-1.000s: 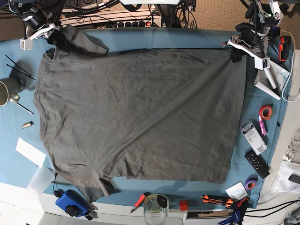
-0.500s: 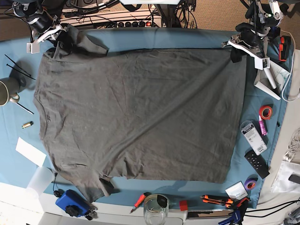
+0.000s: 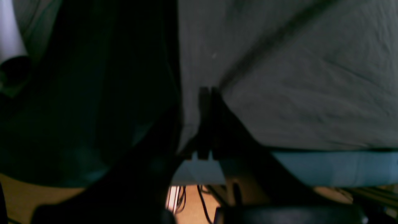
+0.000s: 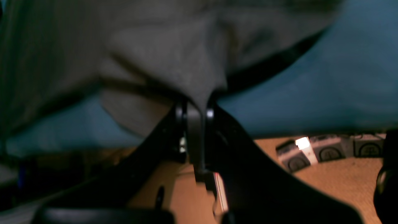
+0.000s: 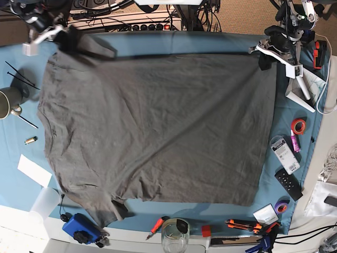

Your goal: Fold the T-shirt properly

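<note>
The dark grey T-shirt (image 5: pixel 158 126) lies spread across the teal table cloth (image 5: pixel 210 42), its sleeves at the left of the base view. My right gripper (image 5: pixel 64 38) is at the far left corner, shut on the sleeve fabric, which bunches between its fingers in the right wrist view (image 4: pixel 196 105). My left gripper (image 5: pixel 265 59) is at the far right corner, shut on the shirt's hem corner. The left wrist view shows the cloth (image 3: pixel 295 77) pinched between the closed fingers (image 3: pixel 205 93). The shirt's far edge stands slightly off the table and casts a shadow.
A mug (image 5: pixel 9 101) and a white paper (image 5: pixel 34 170) lie at the left. A blue device (image 5: pixel 79 227), a screwdriver (image 5: pixel 156 225) and a glass jar (image 5: pixel 175 234) line the near edge. A remote (image 5: pixel 288 184), tape rolls (image 5: pixel 298 125) and a small tripod (image 5: pixel 300 87) sit at the right.
My right gripper has shut on the far sleeve. The shirt's far edge has lifted a little. The left gripper has kept still.
</note>
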`<action>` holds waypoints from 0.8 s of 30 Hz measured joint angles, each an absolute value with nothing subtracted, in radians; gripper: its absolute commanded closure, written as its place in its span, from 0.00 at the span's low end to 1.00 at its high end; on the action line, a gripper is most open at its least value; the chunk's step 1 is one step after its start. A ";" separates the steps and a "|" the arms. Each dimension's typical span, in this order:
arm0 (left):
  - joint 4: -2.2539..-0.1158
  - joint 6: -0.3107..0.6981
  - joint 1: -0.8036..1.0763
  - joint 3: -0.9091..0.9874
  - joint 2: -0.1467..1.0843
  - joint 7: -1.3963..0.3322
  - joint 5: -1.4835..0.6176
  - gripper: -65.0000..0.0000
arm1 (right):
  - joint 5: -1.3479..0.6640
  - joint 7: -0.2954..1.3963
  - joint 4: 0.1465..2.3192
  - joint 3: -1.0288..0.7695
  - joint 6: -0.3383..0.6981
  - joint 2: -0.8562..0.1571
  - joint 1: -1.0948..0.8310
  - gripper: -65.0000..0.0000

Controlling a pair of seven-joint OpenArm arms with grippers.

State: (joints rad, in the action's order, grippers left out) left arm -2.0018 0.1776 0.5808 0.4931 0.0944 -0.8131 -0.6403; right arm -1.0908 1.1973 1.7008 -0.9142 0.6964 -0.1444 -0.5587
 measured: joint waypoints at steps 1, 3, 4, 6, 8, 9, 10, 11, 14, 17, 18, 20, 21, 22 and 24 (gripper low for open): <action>-2.005 0.179 0.581 0.493 0.094 -0.823 -0.641 1.00 | -1.102 1.208 1.701 -0.941 0.696 -0.144 -0.558 1.00; -2.020 0.181 0.582 0.493 0.094 -0.842 -0.640 1.00 | -1.133 1.243 1.701 -0.972 0.697 -0.147 -0.566 1.00; -2.030 0.181 0.581 0.493 0.094 -0.847 -0.640 1.00 | -1.149 1.246 1.701 -0.976 0.697 -0.147 -0.573 1.00; -2.051 0.181 0.582 0.493 0.094 -0.860 -0.640 1.00 | -1.161 1.262 1.701 -0.976 0.697 -0.146 -0.583 1.00; -2.069 0.181 0.590 0.493 0.095 -0.860 -0.640 1.00 | -1.179 1.274 1.701 -0.976 0.697 -0.146 -0.588 1.00; -2.077 0.181 0.599 0.493 0.095 -0.860 -0.641 1.00 | -1.195 1.276 1.701 -0.976 0.697 -0.146 -0.591 1.00; -2.081 0.181 0.612 0.493 0.095 -0.860 -0.642 1.00 | -1.207 1.280 1.701 -0.976 0.697 -0.146 -0.595 1.00; -2.082 0.181 0.625 0.493 0.096 -0.860 -0.642 1.00 | -1.206 1.283 1.701 -0.976 0.697 -0.147 -0.599 1.00; -2.081 0.181 0.654 0.493 0.095 -0.861 -0.640 1.00 | -1.226 1.287 1.701 -0.976 0.696 -0.146 -0.619 1.00; -2.081 0.181 0.659 0.493 0.095 -0.862 -0.641 1.00 | -1.243 1.287 1.701 -0.976 0.696 -0.146 -0.641 1.00; -2.081 0.181 0.659 0.494 0.095 -0.867 -0.640 1.00 | -1.259 1.287 1.701 -0.976 0.697 -0.146 -0.649 1.00; -2.081 0.181 0.662 0.493 0.095 -0.876 -0.641 1.00 | -1.270 1.288 1.701 -0.986 0.697 -0.145 -0.659 1.00; -2.081 0.181 0.663 0.494 0.095 -0.881 -0.640 1.00 | -1.270 1.298 1.701 -1.000 0.697 -0.144 -0.659 1.00; -2.081 0.181 0.665 0.498 0.095 -0.883 -0.641 1.00 | -1.270 1.304 1.701 -1.016 0.697 -0.142 -0.659 1.00; -2.081 0.185 0.670 0.520 0.094 -0.887 -0.645 1.00 | -1.301 1.312 1.701 -1.062 0.697 -0.138 -0.659 1.00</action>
